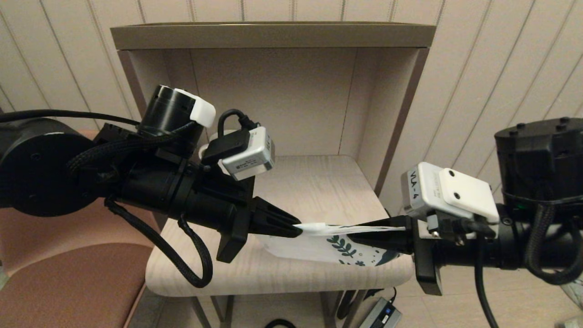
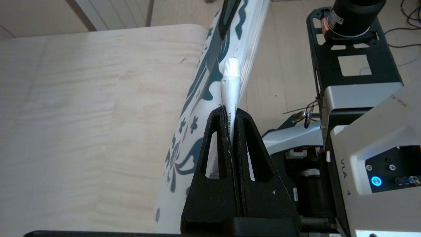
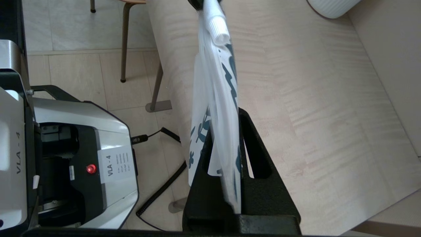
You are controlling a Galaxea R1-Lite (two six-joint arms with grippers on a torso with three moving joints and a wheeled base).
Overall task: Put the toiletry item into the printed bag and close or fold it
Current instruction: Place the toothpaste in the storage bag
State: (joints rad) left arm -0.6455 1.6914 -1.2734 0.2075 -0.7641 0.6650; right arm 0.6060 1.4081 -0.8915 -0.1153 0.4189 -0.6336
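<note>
The toiletry item (image 2: pixel 229 86) is a slim white tube with a ribbed cap. My left gripper (image 2: pixel 231 110) is shut on its flat end, cap pointing away from the fingers. In the head view the left gripper (image 1: pixel 298 229) and the right gripper (image 1: pixel 353 233) face each other tip to tip above the table's front edge. The printed bag (image 1: pixel 319 248) hangs between them, white with teal leaves. My right gripper (image 3: pixel 223 113) is shut on the bag's upper edge (image 3: pixel 213 82). The tube's cap (image 3: pixel 218 28) lies against that edge; whether it is inside the mouth I cannot tell.
A light wooden table (image 1: pixel 319 182) stands inside a boxy shelf surround (image 1: pixel 273 36). A ribbed white mug (image 3: pixel 332 5) sits at the back, mostly hidden by my left arm in the head view. A brown chair seat (image 1: pixel 68 273) is at the left. A power adapter (image 1: pixel 380 314) lies on the floor.
</note>
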